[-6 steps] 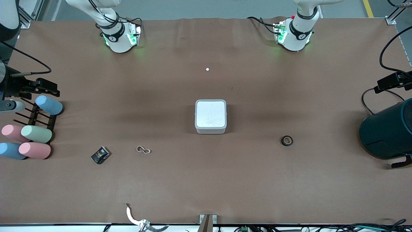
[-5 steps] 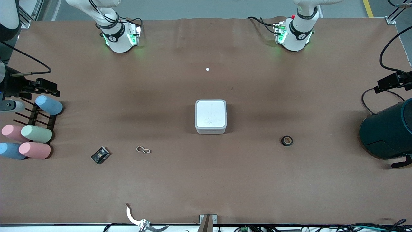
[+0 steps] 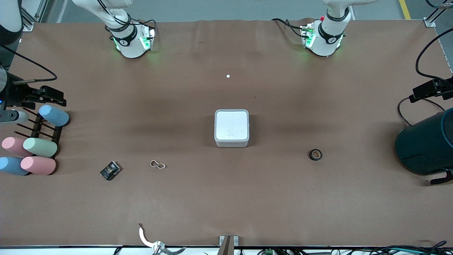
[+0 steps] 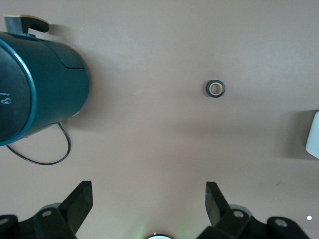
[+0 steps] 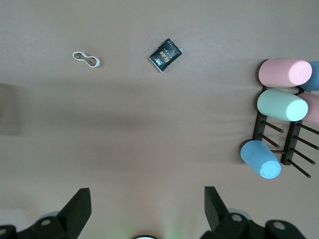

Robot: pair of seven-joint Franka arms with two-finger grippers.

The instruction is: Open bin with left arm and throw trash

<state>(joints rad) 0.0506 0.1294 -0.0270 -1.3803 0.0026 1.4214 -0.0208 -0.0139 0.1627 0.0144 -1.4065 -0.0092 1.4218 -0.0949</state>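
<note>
The white-grey bin [image 3: 231, 127] stands mid-table with its lid shut; its edge shows in the left wrist view [image 4: 314, 134]. The black tape roll [image 3: 315, 154] lies nearer the front camera, toward the left arm's end, and shows in the left wrist view [image 4: 215, 89]. The beige rubber band [image 3: 157, 164] and the black wrapper [image 3: 110, 170] lie toward the right arm's end; both show in the right wrist view, band [image 5: 85, 59] and wrapper [image 5: 165, 55]. My left gripper [image 4: 148, 191] is open and empty, high over bare table. My right gripper [image 5: 147, 196] is open and empty, high over bare table.
A large dark teal drum [image 3: 426, 145] with a cable lies at the left arm's end, also in the left wrist view [image 4: 35, 84]. A black rack of pastel cups [image 3: 35, 141] sits at the right arm's end. A tiny white dot [image 3: 228, 76] lies between the bases.
The left arm's black hand at the table's end has shifted slightly toward the table's middle. Nothing on the table has moved.
</note>
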